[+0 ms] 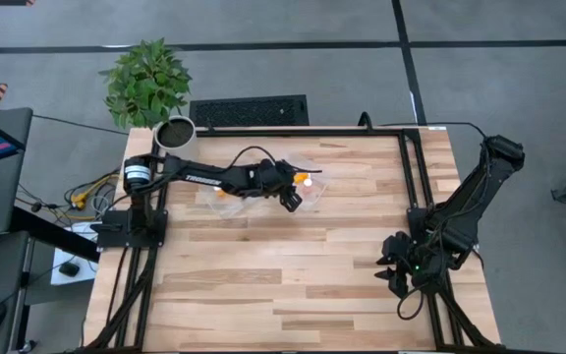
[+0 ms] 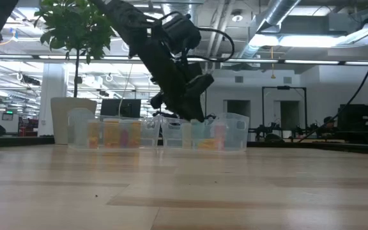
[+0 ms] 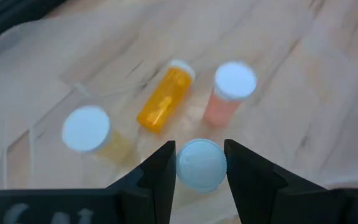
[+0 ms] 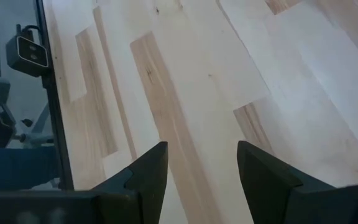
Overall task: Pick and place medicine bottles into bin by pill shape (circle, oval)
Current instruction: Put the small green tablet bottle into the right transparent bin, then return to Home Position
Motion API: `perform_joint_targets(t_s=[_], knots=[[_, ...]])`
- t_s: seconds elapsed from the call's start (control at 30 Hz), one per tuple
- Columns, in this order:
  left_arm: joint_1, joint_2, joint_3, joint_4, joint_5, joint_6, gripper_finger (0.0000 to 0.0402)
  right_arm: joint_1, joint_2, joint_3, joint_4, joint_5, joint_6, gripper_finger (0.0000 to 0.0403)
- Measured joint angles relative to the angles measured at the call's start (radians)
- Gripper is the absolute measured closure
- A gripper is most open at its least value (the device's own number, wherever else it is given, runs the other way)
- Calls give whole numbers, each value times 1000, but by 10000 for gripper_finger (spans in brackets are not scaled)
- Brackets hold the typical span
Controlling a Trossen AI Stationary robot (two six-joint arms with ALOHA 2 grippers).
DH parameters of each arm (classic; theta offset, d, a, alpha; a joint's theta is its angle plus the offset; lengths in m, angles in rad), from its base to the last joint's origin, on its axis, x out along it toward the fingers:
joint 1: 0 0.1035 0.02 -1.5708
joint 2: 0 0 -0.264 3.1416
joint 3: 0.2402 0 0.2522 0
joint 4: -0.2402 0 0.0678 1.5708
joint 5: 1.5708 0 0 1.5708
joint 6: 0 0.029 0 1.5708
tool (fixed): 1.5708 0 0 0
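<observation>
A: Holding a white-capped medicine bottle (image 3: 200, 164), the left tool (image 3: 200, 169) hung over a clear tray (image 3: 17, 50) at the far side of the table (image 1: 293, 285). Its fingers (image 3: 160, 171) were clamped on the cap from both sides. How were the other bottles arranged?

B: Three lay beneath it in the tray. An orange bottle (image 3: 162, 99) lay on its side, a paler pinkish bottle (image 3: 227, 93) stood just beside it, and a yellowish bottle (image 3: 92, 132) stood nearer the tray wall. From table height, a row of clear trays (image 2: 158, 134) held further coloured bottles, with the left arm (image 2: 171, 70) reaching down among them. Pill shapes could not be told from any view.

A: And the right tool (image 4: 197, 171)?

B: It waited over bare wood near the table's right edge, fingers apart, holding nothing.

A: What could have gone wrong from that position?

B: In judgement, three things. The grip sat on the cap alone, so a swing might have let the bottle tilt or slip free. A release directly above the standing bottles might have toppled one or sent the dropped bottle bouncing out. Lastly, with the pills unreadable, the bottle might have landed in the wrong tray.
</observation>
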Motion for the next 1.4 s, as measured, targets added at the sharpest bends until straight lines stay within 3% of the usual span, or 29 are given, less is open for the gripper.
perform_joint_targets(t_s=[0.17,0.77,1.13,1.4], knots=[[-2,0,0,2,-46,42,280,0,0,0,3,0,13,202],[-7,37,0,4,-25,53,263,0,0,1,14,0,31,202],[-7,37,0,29,-15,34,204,0,0,1,11,0,31,202],[-8,9,14,-9,-16,28,185,0,0,1,10,0,24,202]])
